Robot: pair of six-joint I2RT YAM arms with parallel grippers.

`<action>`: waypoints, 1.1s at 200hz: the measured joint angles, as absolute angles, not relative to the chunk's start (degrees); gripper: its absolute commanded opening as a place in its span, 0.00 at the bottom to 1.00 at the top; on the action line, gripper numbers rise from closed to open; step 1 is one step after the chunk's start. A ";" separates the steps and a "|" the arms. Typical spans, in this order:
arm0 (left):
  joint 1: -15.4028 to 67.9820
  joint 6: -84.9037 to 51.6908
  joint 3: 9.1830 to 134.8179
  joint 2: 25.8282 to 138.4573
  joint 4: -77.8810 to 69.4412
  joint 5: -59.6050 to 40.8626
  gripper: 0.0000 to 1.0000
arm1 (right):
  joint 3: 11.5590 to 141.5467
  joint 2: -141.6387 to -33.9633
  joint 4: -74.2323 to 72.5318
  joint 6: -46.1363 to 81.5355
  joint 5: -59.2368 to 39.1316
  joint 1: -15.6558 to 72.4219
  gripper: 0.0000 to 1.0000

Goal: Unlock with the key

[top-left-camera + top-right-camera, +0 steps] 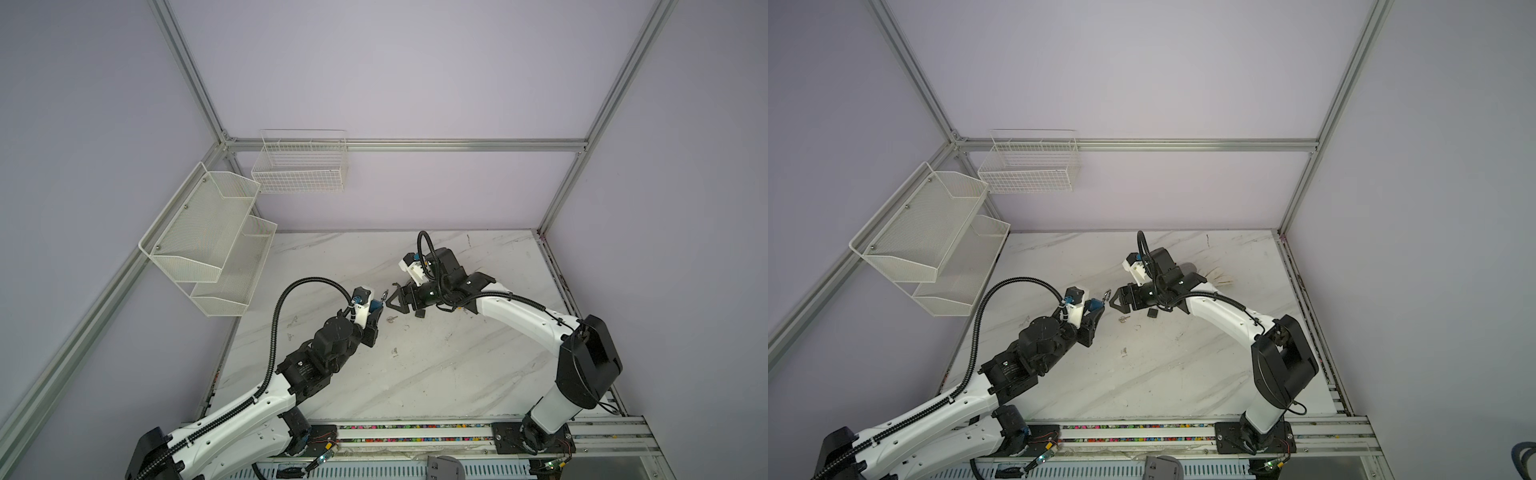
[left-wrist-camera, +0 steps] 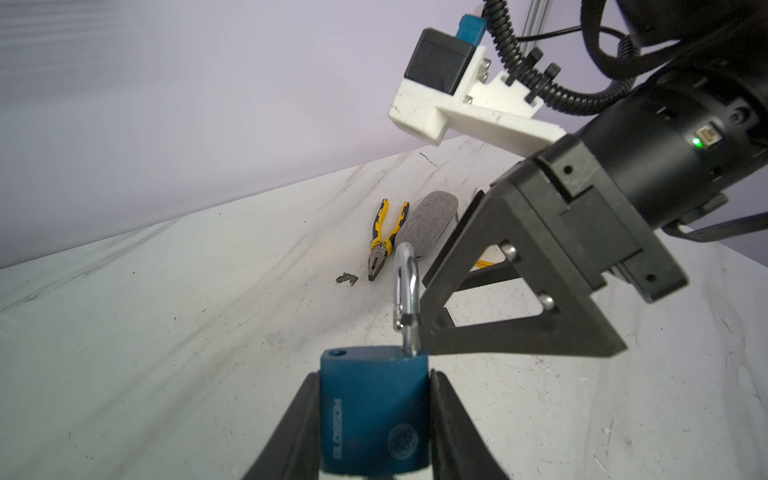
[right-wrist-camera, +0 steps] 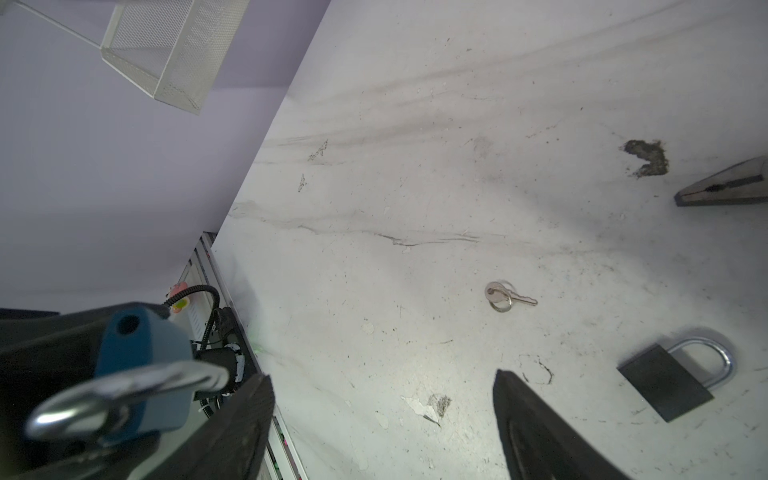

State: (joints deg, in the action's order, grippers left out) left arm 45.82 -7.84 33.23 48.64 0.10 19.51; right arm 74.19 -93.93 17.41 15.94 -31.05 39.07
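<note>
Closest is the blue metal padlock [image 2: 374, 419], pinched by its flat sides in the left gripper [image 2: 372, 376] so it cannot twist. Its silver hoop [image 2: 409, 286] points away from that arm, where the other arm can reach it. One end of the hoop sits in the lock, but the other hole [image 2: 337, 353] is empty, so I think this lock is open. Just beside the hoop is the right gripper [image 1: 392, 296], spread wide and holding nothing. I cannot tell if it touches the hoop. Lower down, the small silver key on a ring [image 3: 509, 296] lies flat on the white marble counter [image 3: 415, 187], near a black padlock [image 3: 665, 382] that looks shut. Farther back lie yellow-and-black pliers [image 2: 386, 239] and a grey oblong pad [image 2: 428, 220], out of the way.
</note>
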 measured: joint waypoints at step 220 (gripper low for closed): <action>45.82 -6.09 33.23 49.67 -4.69 16.23 0.00 | 74.52 -93.54 11.60 18.52 -40.99 34.57 0.90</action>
